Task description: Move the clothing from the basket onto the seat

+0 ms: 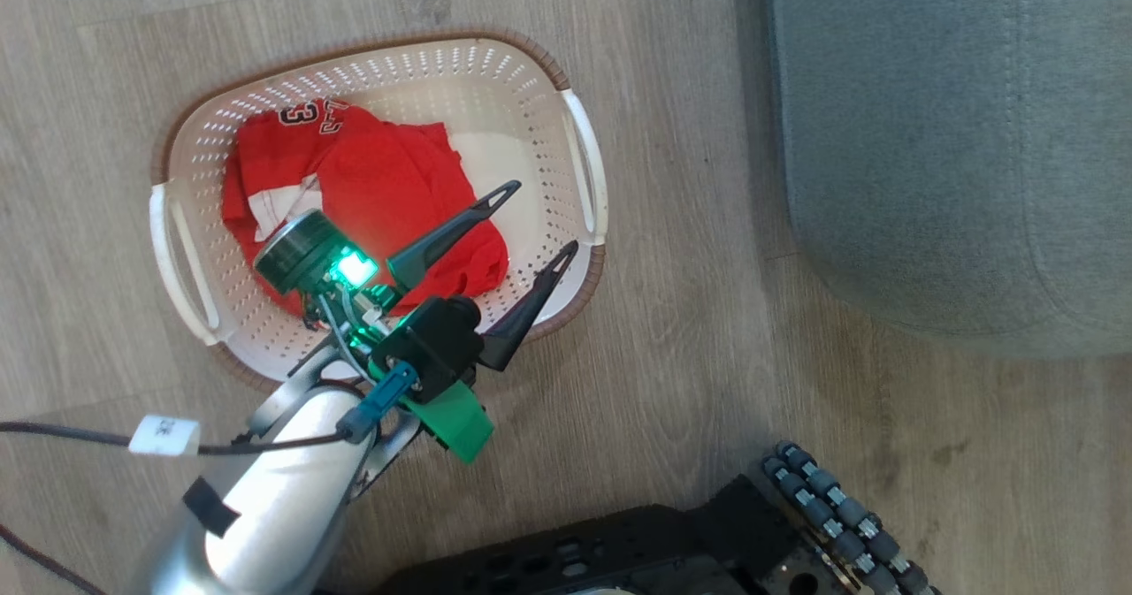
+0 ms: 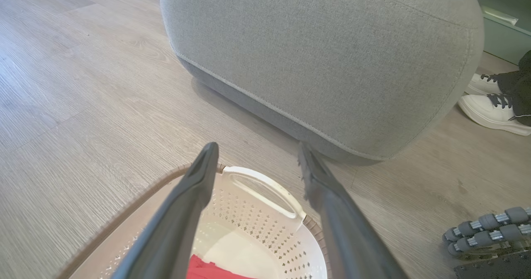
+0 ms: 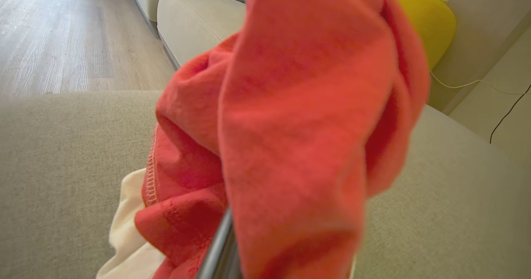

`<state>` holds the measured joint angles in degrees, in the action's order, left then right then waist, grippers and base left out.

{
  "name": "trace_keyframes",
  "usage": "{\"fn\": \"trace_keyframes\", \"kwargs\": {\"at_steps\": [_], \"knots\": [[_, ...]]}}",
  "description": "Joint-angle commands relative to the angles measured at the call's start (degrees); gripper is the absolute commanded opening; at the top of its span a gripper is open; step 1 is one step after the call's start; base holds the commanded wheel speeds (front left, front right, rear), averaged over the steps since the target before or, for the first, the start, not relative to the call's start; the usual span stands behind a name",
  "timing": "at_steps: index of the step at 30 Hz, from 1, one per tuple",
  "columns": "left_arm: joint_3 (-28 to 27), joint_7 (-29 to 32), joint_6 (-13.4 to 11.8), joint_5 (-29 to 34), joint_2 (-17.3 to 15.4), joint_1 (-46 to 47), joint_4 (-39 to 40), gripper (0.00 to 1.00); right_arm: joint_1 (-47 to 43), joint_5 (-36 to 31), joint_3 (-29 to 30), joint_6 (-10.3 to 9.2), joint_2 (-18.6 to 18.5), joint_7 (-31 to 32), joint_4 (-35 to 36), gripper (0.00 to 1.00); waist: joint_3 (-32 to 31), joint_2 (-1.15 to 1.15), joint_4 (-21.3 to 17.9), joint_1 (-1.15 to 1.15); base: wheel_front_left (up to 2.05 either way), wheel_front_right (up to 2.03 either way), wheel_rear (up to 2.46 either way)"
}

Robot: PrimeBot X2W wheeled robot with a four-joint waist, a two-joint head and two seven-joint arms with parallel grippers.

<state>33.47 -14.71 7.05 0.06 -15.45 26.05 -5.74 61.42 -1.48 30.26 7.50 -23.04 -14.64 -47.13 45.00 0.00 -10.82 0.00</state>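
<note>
A red jersey (image 1: 371, 179) with dark number print lies crumpled in the cream basket (image 1: 495, 73) on the floor. My left gripper (image 1: 546, 214) hangs open over the basket's right half, above the jersey's edge, with nothing between its fingers. In the left wrist view its open fingers (image 2: 257, 146) frame the basket's white handle (image 2: 265, 183) and the grey seat (image 2: 323, 55) beyond. A second red garment (image 3: 298, 105) with white trim drapes from my right gripper, which is shut on it over the seat (image 3: 49, 167). One dark finger (image 3: 218, 250) shows beneath the cloth. The seat (image 1: 929, 135) stands right of the basket.
My black base with grey rollers (image 1: 840, 515) sits at the bottom right. A person's white shoes (image 2: 493, 105) stand on the wood floor past the seat's corner. A yellow cushion (image 3: 427, 18) and a thin cable (image 3: 510, 109) lie behind the seat.
</note>
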Motion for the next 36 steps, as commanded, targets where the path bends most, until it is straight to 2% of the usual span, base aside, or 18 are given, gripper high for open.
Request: {"fn": "trace_keyframes", "kwargs": {"at_steps": [1,6,7,8,14,23,32,36], "knots": [[-0.83,-0.29,-0.22,0.00,-1.05,0.53,1.88,1.00,0.46,-0.54,1.03,-0.01,-2.04,-0.36,0.41,0.00,0.26,0.00,0.39,0.00,0.00,0.00,0.00],[-1.01,-0.29,-0.46,-0.13,-1.83,1.13,1.75,1.00,0.82,-1.58,3.01,-0.01,-2.02,-0.36,-2.22,0.01,0.32,0.00,1.29,0.00,0.00,0.00,0.00],[-1.14,-0.29,-0.58,-0.20,-1.91,1.25,1.75,1.00,0.75,-2.00,3.85,-0.01,-2.14,-0.36,-1.98,0.35,0.28,0.00,1.45,0.00,0.00,0.00,0.00],[-1.24,-0.29,-0.69,-0.28,-1.92,1.35,1.73,1.00,0.69,-2.46,4.67,-0.01,-2.17,-0.36,-1.49,1.00,0.18,0.00,1.63,0.00,0.00,0.00,0.00],[-1.16,-0.29,-1.10,-0.76,-0.77,2.01,1.42,1.00,-1.07,-3.49,5.93,-0.01,-1.63,-0.36,-0.20,1.00,-2.81,0.00,2.62,0.00,0.00,0.00,0.00],[-1.64,-0.29,-1.51,-2.19,2.59,0.71,-0.53,1.00,-7.85,-4.44,2.40,-0.01,-2.14,-0.36,1.44,1.00,-12.20,0.00,2.93,0.00,0.00,0.00,0.00],[-2.78,-0.29,-1.91,-3.02,6.35,-2.81,-1.90,1.00,-15.25,-1.27,-1.94,-0.01,-3.38,-0.36,4.54,1.00,-22.22,0.00,2.70,0.00,0.00,0.00,0.00],[-4.15,-0.29,-2.15,-3.32,7.57,-5.29,-2.22,1.00,-19.06,4.69,-7.04,-0.01,-2.46,-0.36,9.82,1.00,-26.31,0.00,2.47,0.00,0.00,0.00,0.00]]}}
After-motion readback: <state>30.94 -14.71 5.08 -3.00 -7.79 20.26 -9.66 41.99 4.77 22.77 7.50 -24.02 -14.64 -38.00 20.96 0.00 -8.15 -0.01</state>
